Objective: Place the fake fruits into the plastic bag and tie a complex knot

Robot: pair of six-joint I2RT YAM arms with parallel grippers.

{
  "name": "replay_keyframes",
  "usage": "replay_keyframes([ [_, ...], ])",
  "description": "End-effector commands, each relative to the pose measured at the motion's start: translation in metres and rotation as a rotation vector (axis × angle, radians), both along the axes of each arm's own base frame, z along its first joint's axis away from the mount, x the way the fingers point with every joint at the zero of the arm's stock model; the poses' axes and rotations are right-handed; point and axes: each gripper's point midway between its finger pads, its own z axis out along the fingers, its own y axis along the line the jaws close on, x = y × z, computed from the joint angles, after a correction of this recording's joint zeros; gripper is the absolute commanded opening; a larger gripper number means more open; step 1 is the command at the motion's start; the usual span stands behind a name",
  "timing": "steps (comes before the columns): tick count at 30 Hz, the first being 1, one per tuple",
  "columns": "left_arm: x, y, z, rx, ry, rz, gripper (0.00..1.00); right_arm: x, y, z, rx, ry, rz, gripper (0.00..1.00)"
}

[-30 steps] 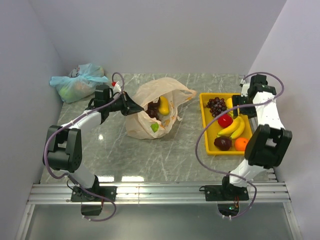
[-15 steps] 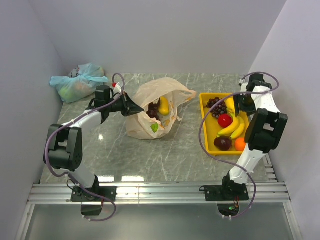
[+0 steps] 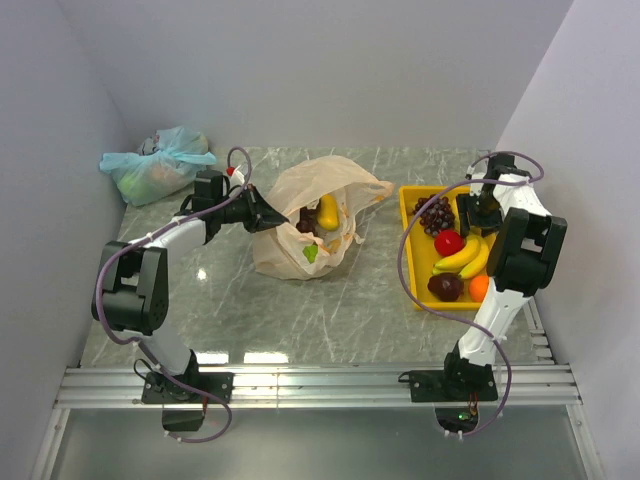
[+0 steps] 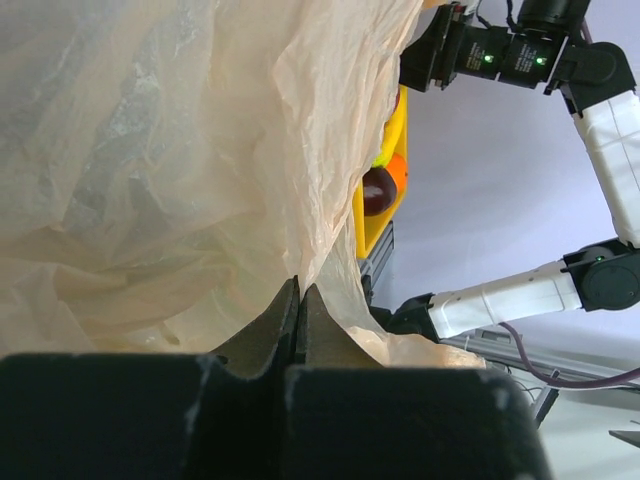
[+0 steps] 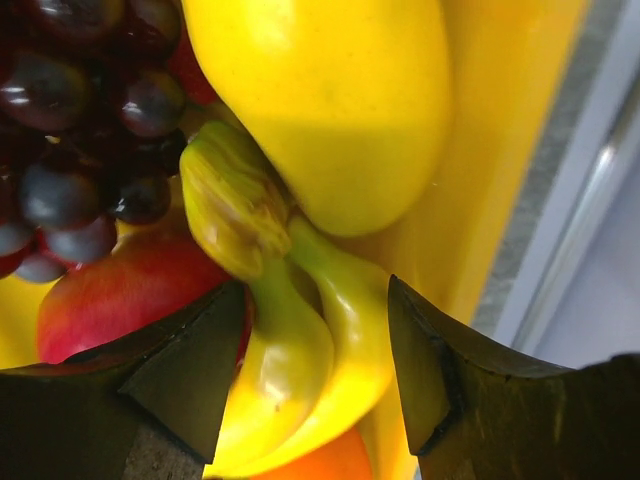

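Note:
The peach plastic bag (image 3: pixel 318 190) lies open at mid-table with a yellow fruit (image 3: pixel 327 211), a dark fruit (image 3: pixel 303 226) and a green fruit (image 3: pixel 310 253) inside. My left gripper (image 3: pixel 266 215) is shut on the bag's rim; in the left wrist view the jaws (image 4: pixel 298 302) pinch the thin plastic (image 4: pixel 150 150). My right gripper (image 3: pixel 481 216) hangs over the yellow tray (image 3: pixel 409 250). It is open, its jaws either side of the banana bunch (image 5: pixel 300 340) near the stem, gripper (image 5: pixel 315 370). Around it are grapes (image 5: pixel 70 110), a red fruit (image 5: pixel 120 290), a yellow fruit (image 5: pixel 330 90) and an orange (image 5: pixel 325 462).
The tray also holds a dark maroon fruit (image 3: pixel 445 286) and an orange (image 3: pixel 481 287) at its near end. A tied pale blue-green bag (image 3: pixel 155 165) sits at the back left corner. Walls close in on the left, back and right.
My right gripper has swung in and down over the tray's far end, now straddling the bananas. The left gripper and bag have stayed put.

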Motion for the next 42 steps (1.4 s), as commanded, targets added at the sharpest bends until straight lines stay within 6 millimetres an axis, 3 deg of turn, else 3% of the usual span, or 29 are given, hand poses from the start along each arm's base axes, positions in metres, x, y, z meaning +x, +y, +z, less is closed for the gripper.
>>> replay_keyframes([
  [1,0.011,-0.003,0.012,0.002,-0.069,-0.015,0.0,0.009,0.004,-0.005,-0.001,-0.013,0.042,0.66],
  [3,0.013,-0.004,0.013,0.001,-0.065,-0.015,0.0,0.01,0.005,-0.01,-0.003,-0.003,0.052,0.66],
  [10,0.016,-0.004,0.01,0.003,-0.053,-0.014,0.0,0.011,0.001,-0.01,-0.027,0.007,0.096,0.47],
  [20,0.014,-0.004,0.013,0.001,-0.059,-0.021,0.0,-0.005,-0.006,0.049,-0.123,-0.055,0.216,0.24],
  [21,0.013,-0.004,0.013,0.001,-0.062,-0.023,0.0,-0.007,-0.006,0.054,-0.125,-0.059,0.224,0.14],
  [24,0.012,-0.004,0.015,0.001,-0.071,-0.024,0.0,-0.007,-0.006,0.08,-0.14,-0.091,0.242,0.0],
  [30,0.008,-0.004,0.017,0.0,-0.077,-0.029,0.0,-0.015,0.002,0.12,-0.12,-0.117,0.267,0.0],
  [34,0.006,-0.005,0.02,-0.008,-0.089,-0.035,0.0,-0.011,0.054,0.151,0.041,-0.204,0.375,0.0],
  [36,0.006,-0.005,0.021,-0.01,-0.094,-0.037,0.0,-0.007,0.107,0.17,0.155,-0.251,0.487,0.0],
  [39,0.006,-0.006,0.023,-0.007,-0.098,-0.05,0.0,-0.001,0.17,0.187,0.259,-0.294,0.628,0.0],
  [40,0.005,-0.006,0.025,-0.006,-0.097,-0.056,0.0,-0.002,0.207,0.184,0.285,-0.279,0.735,0.0],
  [42,0.005,-0.006,0.025,-0.001,-0.103,-0.067,0.0,0.001,0.245,0.194,0.304,-0.297,0.827,0.0],
])
